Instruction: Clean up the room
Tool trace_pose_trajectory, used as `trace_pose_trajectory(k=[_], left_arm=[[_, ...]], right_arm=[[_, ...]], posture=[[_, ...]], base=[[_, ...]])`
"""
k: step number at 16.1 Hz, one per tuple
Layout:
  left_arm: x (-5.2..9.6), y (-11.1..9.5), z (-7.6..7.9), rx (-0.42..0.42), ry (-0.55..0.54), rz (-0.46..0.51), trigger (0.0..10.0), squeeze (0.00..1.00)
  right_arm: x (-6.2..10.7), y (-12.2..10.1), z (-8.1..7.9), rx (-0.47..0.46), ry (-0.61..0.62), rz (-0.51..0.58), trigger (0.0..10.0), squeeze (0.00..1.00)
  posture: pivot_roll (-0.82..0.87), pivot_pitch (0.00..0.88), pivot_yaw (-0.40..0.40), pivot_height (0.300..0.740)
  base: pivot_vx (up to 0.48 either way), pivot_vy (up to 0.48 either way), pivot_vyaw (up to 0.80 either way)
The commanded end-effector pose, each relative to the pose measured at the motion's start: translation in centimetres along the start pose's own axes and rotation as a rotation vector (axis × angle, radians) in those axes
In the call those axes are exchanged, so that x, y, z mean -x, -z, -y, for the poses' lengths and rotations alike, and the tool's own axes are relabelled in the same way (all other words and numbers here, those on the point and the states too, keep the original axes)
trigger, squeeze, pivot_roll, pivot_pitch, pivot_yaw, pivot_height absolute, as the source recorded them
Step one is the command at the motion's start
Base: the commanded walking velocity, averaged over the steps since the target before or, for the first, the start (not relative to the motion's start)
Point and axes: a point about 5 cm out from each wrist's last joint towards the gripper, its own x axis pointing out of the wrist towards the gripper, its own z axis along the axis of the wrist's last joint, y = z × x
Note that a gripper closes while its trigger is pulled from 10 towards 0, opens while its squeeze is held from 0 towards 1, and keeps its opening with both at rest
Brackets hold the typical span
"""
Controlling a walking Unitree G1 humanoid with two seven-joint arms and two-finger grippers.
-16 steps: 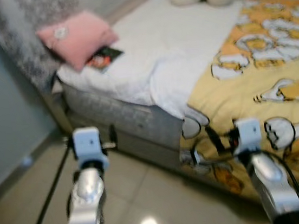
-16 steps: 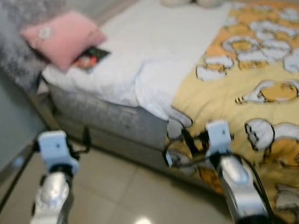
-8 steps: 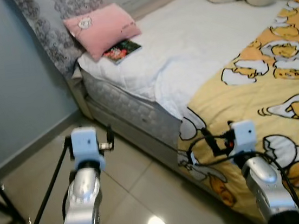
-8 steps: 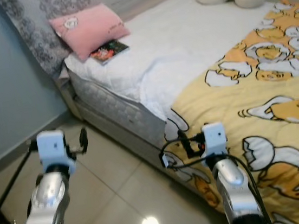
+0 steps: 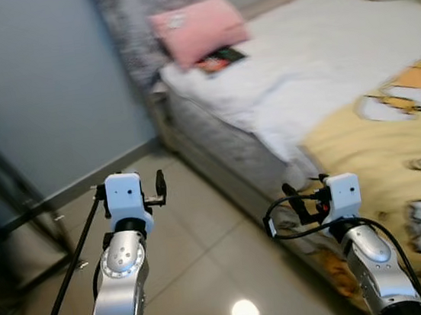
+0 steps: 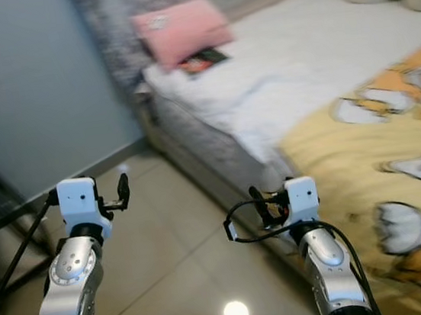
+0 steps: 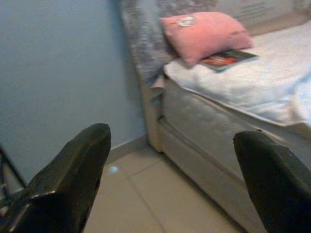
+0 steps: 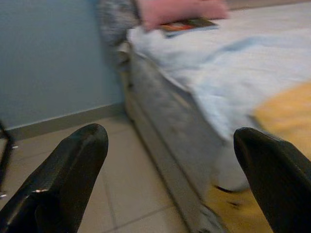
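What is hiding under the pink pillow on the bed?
A book with a dark, red-printed cover sticks out from under the pink pillow, lying on the white sheet. The pillow covers the rest of the book, so anything else beneath it cannot be seen.

one pink pillow (image 5: pixel 199 30), one book (image 5: pixel 216 60), one bed (image 5: pixel 317 83)

Two silver, rounded forearms each end in a white boxy wrist block, the left gripper (image 5: pixel 159 187) and right gripper (image 5: pixel 294 202) showing long black fingers, with black cables looping beside the right wrist.
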Motion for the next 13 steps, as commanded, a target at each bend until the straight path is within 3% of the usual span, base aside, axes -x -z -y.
trace_pose_trajectory(k=[1, 5, 10, 11, 13], left_arm=[[0.1, -0.1, -0.4, -0.004, -0.005, -0.002, 10.0, 0.00], [0.1, 0.1, -0.2, -0.006, -0.006, -0.020, 10.0, 0.00], [-0.6, -0.5, 0.3, -0.016, 0.000, 0.004, 10.0, 0.00], [-0.6, -0.8, 0.6, -0.023, 0.014, 0.028, 10.0, 0.00], [-0.5, -0.4, 0.4, 0.058, -0.021, 0.010, 10.0, 0.00]], right_arm=[[-0.4, -0.3, -0.7, -0.011, -0.037, 0.012, 10.0, 0.00], [-0.5, -0.3, -0.9, -0.006, -0.060, 0.004, 10.0, 0.00], [-0.6, -0.1, -1.0, -0.005, -0.099, -0.014, 10.0, 0.03], [-0.6, -0.1, -1.0, -0.005, -0.100, -0.011, 10.0, 0.03], [-0.6, -0.6, -1.0, 0.001, -0.086, 0.021, 10.0, 0.03]], posture=[[-0.13, 0.000, 0.058, 0.740], [-0.12, 0.000, 0.055, 0.740], [-0.13, 0.000, 0.048, 0.740], [-0.13, 0.000, 0.046, 0.740], [-0.13, 0.000, 0.049, 0.740]], base=[[0.000, 0.480, 0.48], [0.000, 0.480, 0.48], [0.000, 0.000, 0.45], [0.000, -0.469, 0.44], [0.000, -0.463, 0.44]])
